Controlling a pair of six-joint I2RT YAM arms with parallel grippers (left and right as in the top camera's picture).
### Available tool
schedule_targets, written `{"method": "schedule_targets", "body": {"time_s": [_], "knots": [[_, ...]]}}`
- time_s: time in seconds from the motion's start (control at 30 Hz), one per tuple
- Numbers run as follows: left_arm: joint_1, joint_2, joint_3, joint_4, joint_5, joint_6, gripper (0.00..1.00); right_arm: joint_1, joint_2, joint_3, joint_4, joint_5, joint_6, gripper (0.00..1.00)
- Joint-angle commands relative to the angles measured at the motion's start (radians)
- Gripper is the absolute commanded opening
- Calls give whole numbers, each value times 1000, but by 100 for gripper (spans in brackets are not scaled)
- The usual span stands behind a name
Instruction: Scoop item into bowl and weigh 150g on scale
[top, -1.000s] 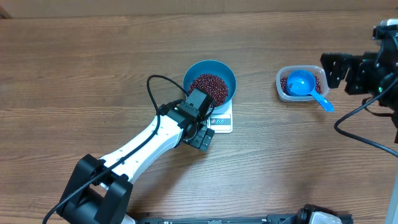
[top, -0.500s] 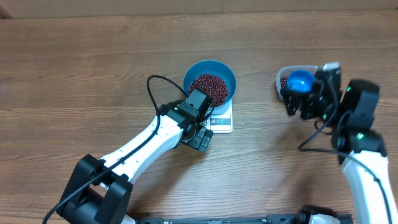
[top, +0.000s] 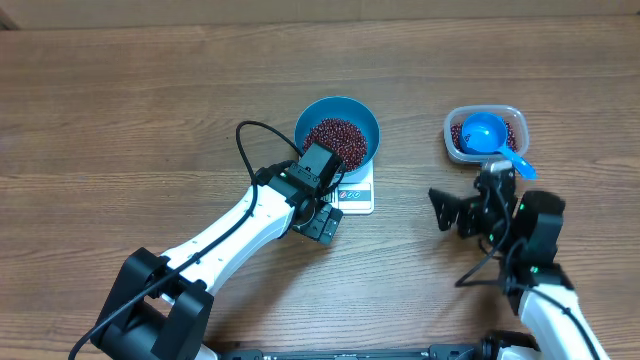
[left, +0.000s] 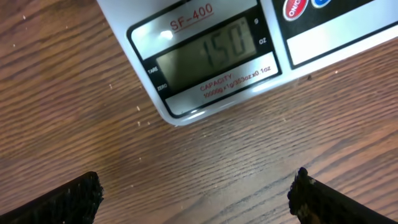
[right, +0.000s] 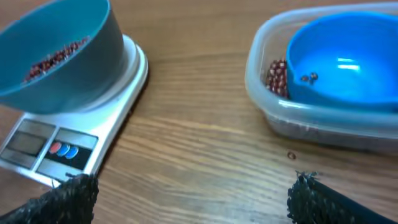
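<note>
Wood table (top: 120, 120) carries everything. Left arm (top: 230, 235) reaches in from the near-left, and the left fingers (left: 68, 202) are spread wide with nothing between them, hanging over bare table just in front of the scale's front edge. Right arm (top: 520, 235) sits at the near right, and the right fingers (right: 68, 199) are also spread wide and empty, above the table between scale and tub, touching neither. The blue bowl (top: 337, 106) sits on the white scale (top: 356, 195) at table centre, covering most of the platform. A clear tub (top: 450, 145) stands to the right, well apart from the scale. The blue scoop (top: 485, 133) lies in the tub, cup facing up, handle sticking out over the near-right rim. The scale's display (left: 217, 53) reads 150. Red-brown beans (top: 336, 140) fill the bottom of the bowl, with more in the tub around the scoop. One stray bean (right: 291, 155) lies on the table just in front of the tub.
</note>
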Motion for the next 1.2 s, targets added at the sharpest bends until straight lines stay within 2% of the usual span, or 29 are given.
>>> {"method": "schedule_targets", "body": {"time_s": [0.0, 0.3, 0.63, 0.97, 1.1, 1.17], "knots": [[-2, -8, 7, 0, -13, 2, 100, 4, -59, -101, 137, -6, 7, 100], [-2, -8, 7, 0, -13, 1, 100, -6, -196, -249, 214, -5, 6, 100], [-2, -8, 7, 0, -13, 1, 99, -6, -267, -251, 145, 2, 6, 100], [-2, -8, 7, 0, -13, 2, 99, -2, -480, -251, -76, 56, 6, 100], [-2, -8, 7, 0, -13, 2, 100, 9, -639, -252, -232, 114, 6, 100], [-2, -8, 7, 0, -13, 1, 100, 27, -694, -252, -249, 152, 6, 100]]}}
